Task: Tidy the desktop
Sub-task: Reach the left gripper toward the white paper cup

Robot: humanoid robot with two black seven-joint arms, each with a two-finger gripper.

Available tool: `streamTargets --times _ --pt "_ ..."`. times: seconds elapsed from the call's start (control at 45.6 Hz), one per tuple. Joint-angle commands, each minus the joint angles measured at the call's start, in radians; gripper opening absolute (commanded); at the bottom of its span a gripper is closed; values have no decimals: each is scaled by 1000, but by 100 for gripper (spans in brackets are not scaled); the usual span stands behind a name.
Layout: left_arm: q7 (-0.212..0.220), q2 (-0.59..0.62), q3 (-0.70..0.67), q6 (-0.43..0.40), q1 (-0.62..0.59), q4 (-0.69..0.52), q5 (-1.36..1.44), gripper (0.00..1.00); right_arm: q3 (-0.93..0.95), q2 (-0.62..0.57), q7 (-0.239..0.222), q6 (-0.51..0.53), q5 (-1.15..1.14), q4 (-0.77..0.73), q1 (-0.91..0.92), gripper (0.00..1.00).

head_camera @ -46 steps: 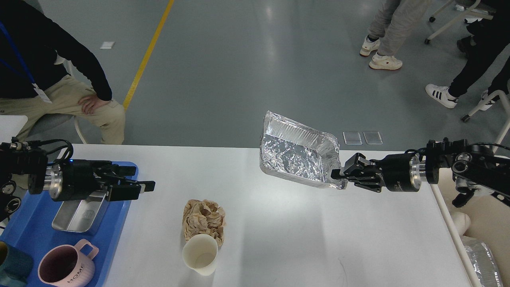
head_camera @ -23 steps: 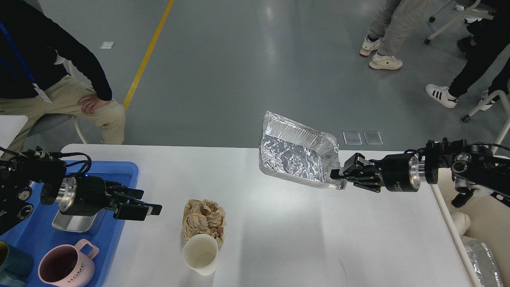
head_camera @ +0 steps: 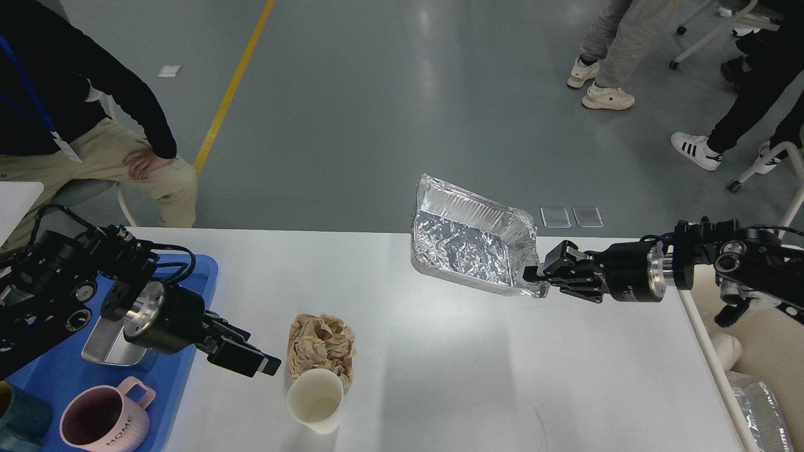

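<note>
The white desktop (head_camera: pixel 452 376) fills the lower view. My right gripper (head_camera: pixel 534 280) is shut on the near right corner of a crumpled foil tray (head_camera: pixel 468 242) and holds it tilted above the table's far edge. My left gripper (head_camera: pixel 248 358) is open and empty, well above the table, just left of a crumpled brown paper wad (head_camera: pixel 321 342). A white paper cup (head_camera: pixel 316 400) stands upright touching the wad's near side.
A blue tray (head_camera: pixel 56 376) at the left holds a steel box (head_camera: pixel 107 348), a pink mug (head_camera: pixel 103 424) and a teal cup (head_camera: pixel 22 420). A cream bin (head_camera: pixel 766 351) with foil inside stands off the right edge. People are beyond the table.
My left gripper has moved from over the blue tray rightward and nearer, down toward the paper wad. The right gripper and foil tray have barely shifted.
</note>
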Motion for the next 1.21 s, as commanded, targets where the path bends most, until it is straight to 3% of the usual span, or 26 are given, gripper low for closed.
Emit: streamTargets --times 0.0,0.438,0.855,1.052,1.184 --pt "3 -29 -1 -18 -2 -4 0 96 3 -1 0 0 0 1 1 0" --pt "-26 -35 24 -16 10 21 0 97 26 -17 1 0 2 16 -2 0" --pt "3 -112 163 -18 -87 123 71 97 41 -18 1 -1 2 19 -8 0" --pt "42 -189 176 -15 -99 159 81 97 58 -27 1 0 2 33 -5 0" --pt "45 -229 179 -16 -107 173 86 97 67 -41 1 0 2 37 -8 0"
